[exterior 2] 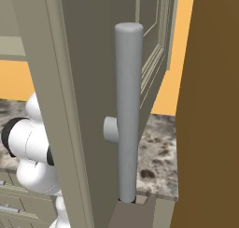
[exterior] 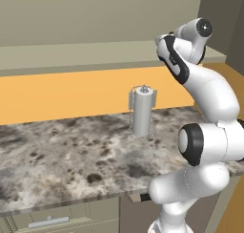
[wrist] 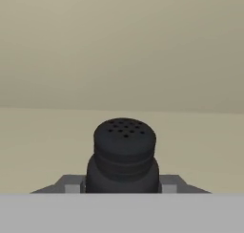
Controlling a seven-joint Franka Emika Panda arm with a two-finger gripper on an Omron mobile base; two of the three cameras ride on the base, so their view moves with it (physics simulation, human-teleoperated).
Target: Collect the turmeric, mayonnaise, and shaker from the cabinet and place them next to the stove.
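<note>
While my pincer [wrist: 122,188] clasps the shaker [wrist: 123,155] at six o'clock inside the cabinet [wrist: 122,50], I judge withdrawal toward the stove comes next.

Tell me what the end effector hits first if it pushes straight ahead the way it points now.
The black shaker, sitting dead ahead between the end effector fingers in the hand view. Behind it is the cabinet's plain back wall. Whether the fingers already touch the shaker is unclear.
</note>
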